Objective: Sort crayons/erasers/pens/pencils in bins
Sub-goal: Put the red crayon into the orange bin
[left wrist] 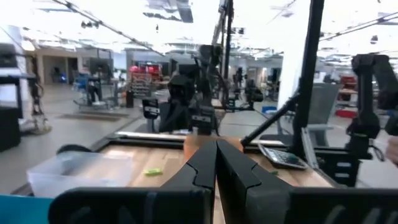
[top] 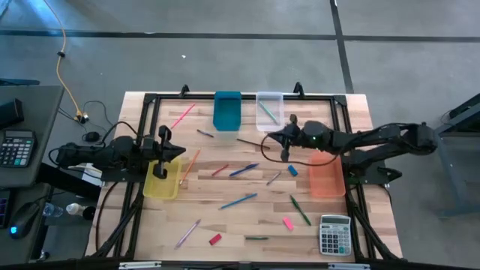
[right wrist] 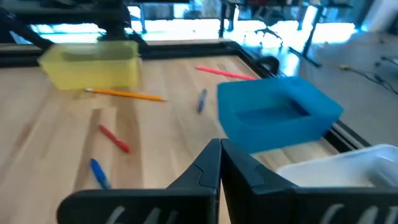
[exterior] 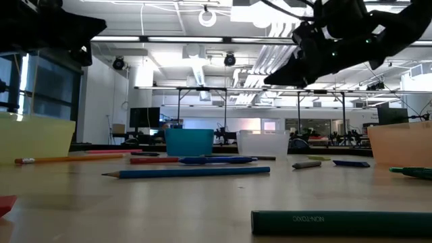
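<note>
My left gripper (top: 178,152) is shut and empty, level above the yellow bin (top: 161,181) at the table's left; its shut fingers show in the left wrist view (left wrist: 216,163). My right gripper (top: 268,141) is shut and empty, held above the table just near of the clear bin (top: 270,109) and right of the teal bin (top: 227,110); it also shows in its own wrist view (right wrist: 219,157). The orange bin (top: 326,177) stands at the right. A blue eraser (top: 292,170), a pink eraser (top: 287,223) and a red eraser (top: 215,239) lie flat on the table.
Several pens, pencils and crayons lie scattered over the table's middle, among them a blue pencil (top: 238,201), a green stick (top: 301,211) and an orange pencil (top: 190,163). A grey calculator (top: 335,234) lies at the near right corner. A black frame rims the table.
</note>
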